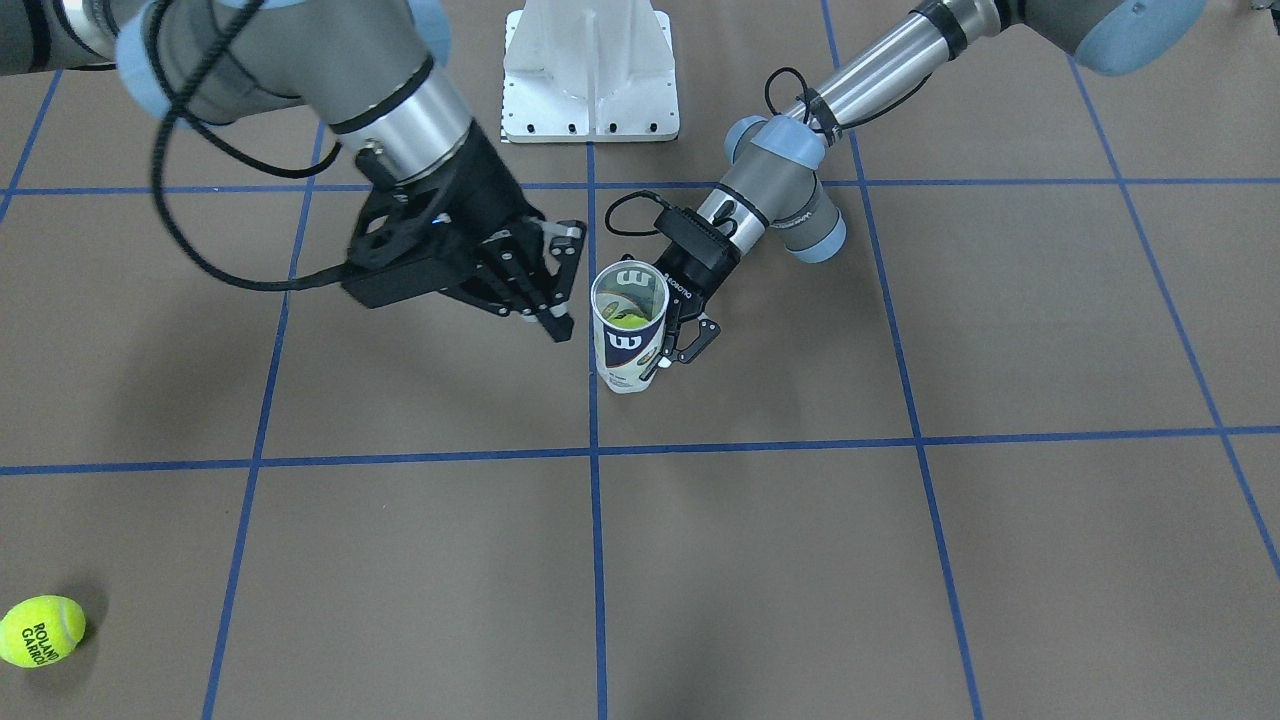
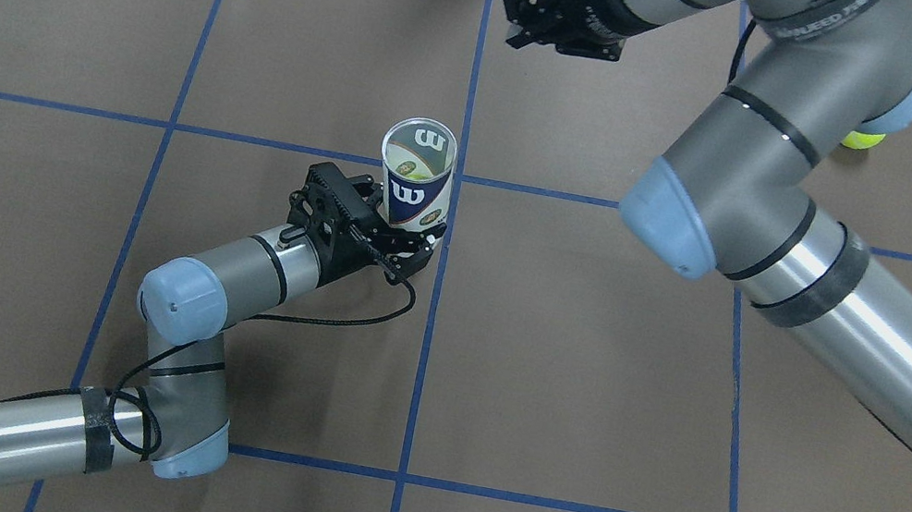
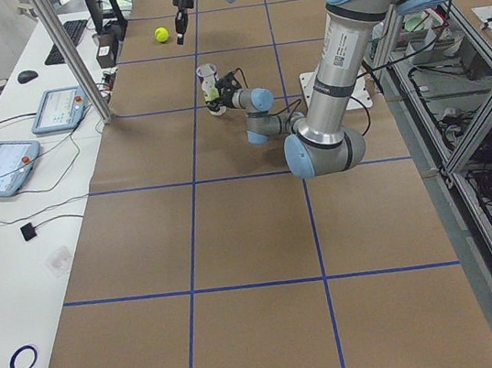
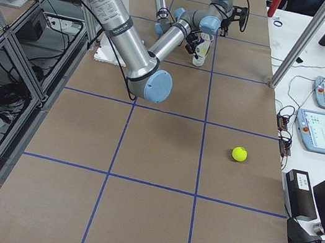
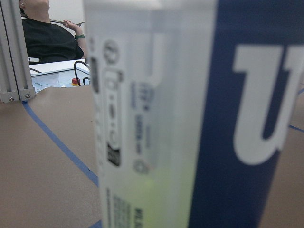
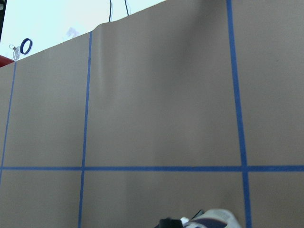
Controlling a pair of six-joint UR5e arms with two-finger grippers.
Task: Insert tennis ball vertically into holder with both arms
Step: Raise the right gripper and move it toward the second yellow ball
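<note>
Mid-table — "W" holder (image 1: pixel 628 340) clamped in left claw (image 2: pixel 396 231); right claw (image 1: pixel 560 285) shut, empty; stray ball (image 1: pixel 41 631): "ROLAND GARROS".

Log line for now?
left gripper: grips holder upright | ball: inside holder | right gripper: empty, raised | spare ball: on table

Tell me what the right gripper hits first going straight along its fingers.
Probably the brown table paper: the right gripper points down, and its wrist view shows bare paper ahead, the holder only at the bottom edge.
</note>
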